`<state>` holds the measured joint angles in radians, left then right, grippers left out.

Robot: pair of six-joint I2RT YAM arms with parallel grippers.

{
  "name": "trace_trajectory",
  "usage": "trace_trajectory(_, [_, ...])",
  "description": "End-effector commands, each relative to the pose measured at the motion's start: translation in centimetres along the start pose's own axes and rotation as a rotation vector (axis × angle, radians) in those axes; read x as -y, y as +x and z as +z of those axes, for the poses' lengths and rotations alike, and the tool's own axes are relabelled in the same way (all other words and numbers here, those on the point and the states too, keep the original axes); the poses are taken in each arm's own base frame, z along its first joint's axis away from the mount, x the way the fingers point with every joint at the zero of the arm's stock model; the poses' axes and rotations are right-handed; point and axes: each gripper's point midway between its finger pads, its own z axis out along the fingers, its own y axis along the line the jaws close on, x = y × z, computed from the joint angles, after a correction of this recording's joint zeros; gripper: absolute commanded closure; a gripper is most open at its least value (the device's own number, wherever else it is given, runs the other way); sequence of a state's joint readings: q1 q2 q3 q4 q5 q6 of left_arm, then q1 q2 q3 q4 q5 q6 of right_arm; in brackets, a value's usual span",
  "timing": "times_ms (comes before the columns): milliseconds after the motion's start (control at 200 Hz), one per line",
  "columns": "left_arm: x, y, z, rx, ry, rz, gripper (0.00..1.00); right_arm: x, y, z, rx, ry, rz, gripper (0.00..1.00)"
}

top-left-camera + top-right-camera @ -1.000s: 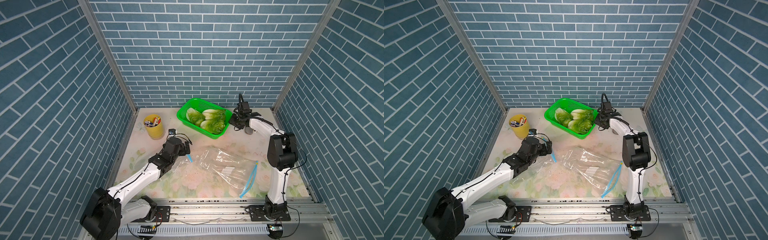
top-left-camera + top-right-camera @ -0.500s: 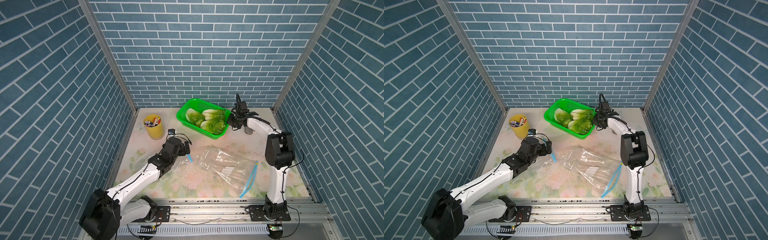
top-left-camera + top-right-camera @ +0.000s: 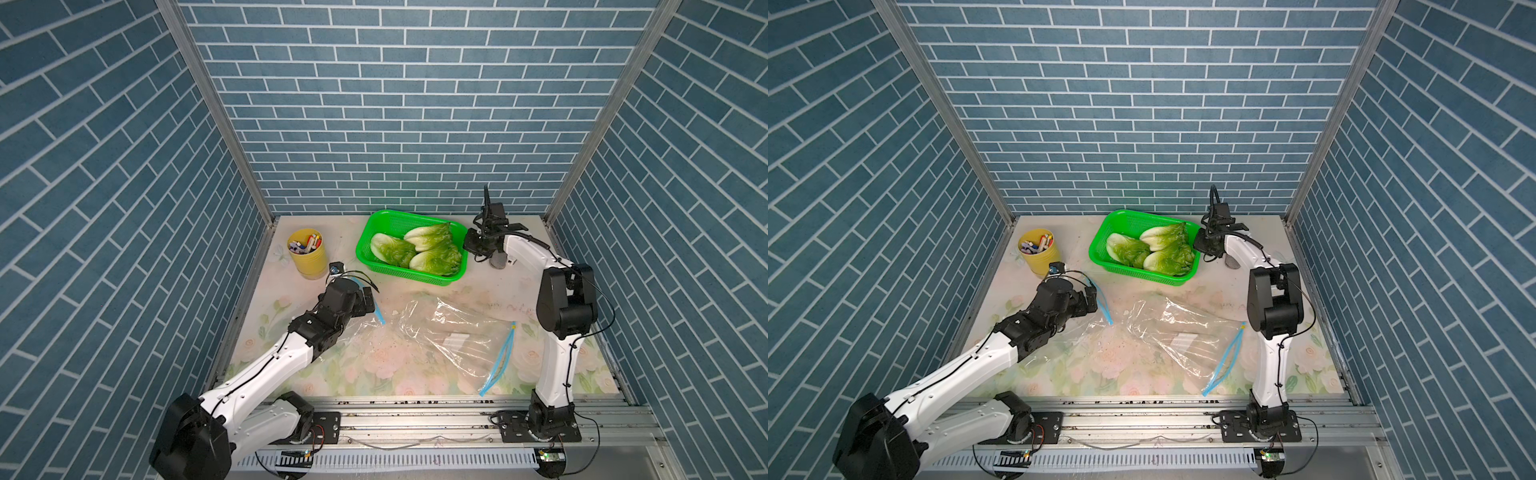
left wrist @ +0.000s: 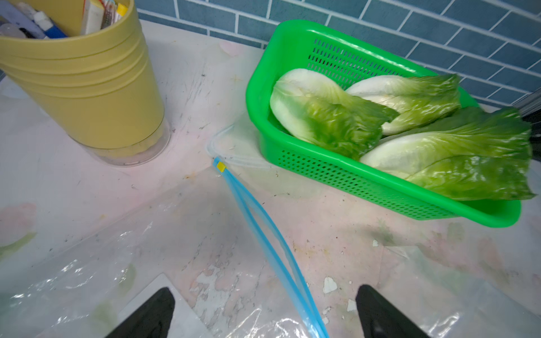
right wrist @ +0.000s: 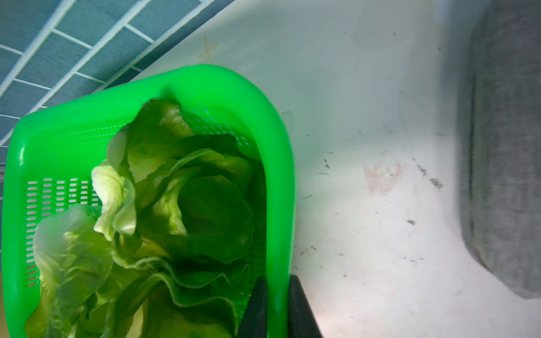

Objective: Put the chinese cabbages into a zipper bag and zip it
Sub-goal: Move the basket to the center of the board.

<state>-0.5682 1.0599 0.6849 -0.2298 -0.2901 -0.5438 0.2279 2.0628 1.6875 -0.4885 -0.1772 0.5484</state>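
Right wrist view: right fingers (image 5: 257,310) pinch basket (image 5: 279,164) rim, bases cropped; left fingers (image 4: 146,316) spread.

chinese cabbages (image 3: 432,249): 3 | green basket (image 3: 399,271): 1 | zipper bags (image 3: 449,332): 2 | yellow cup (image 3: 309,259): 1 | grey object (image 3: 496,262): 1

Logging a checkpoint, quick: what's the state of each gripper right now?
Left gripper: open, holding nothing.
Right gripper: shut on the green basket rim.
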Motion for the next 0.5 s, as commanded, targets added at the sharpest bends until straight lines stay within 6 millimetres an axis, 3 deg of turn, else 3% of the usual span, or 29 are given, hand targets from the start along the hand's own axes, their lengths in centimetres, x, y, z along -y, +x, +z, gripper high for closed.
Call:
trace_trajectory(0, [-0.8, -0.1, -1.0, -0.025, -0.047, -0.001, 0.01, 4.2, 0.9, -0.8, -0.067, 0.114, -0.084, 0.96])
trace_trajectory(75, [-1.3, 0.2, -1.2, -0.043, -0.077, -0.008, 0.01, 4.9, 0.5, -0.9, -0.064, 0.127, -0.093, 0.96])
trace_trajectory(240, [-1.9, 0.6, -1.2, -0.09, -0.127, -0.006, 0.01, 4.0, -0.2, -1.6, -0.04, 0.095, -0.128, 0.92])
trace_trajectory(375, [-1.5, 0.7, -0.6, -0.127, -0.144, 0.001, 0.01, 3.7, -0.5, -2.5, -0.029, 0.091, -0.136, 0.79])
trace_trajectory(495, [-0.8, 0.7, 0.3, -0.181, -0.157, 0.018, 0.05, 4.0, -0.5, -4.5, -0.02, 0.133, -0.126, 0.67])
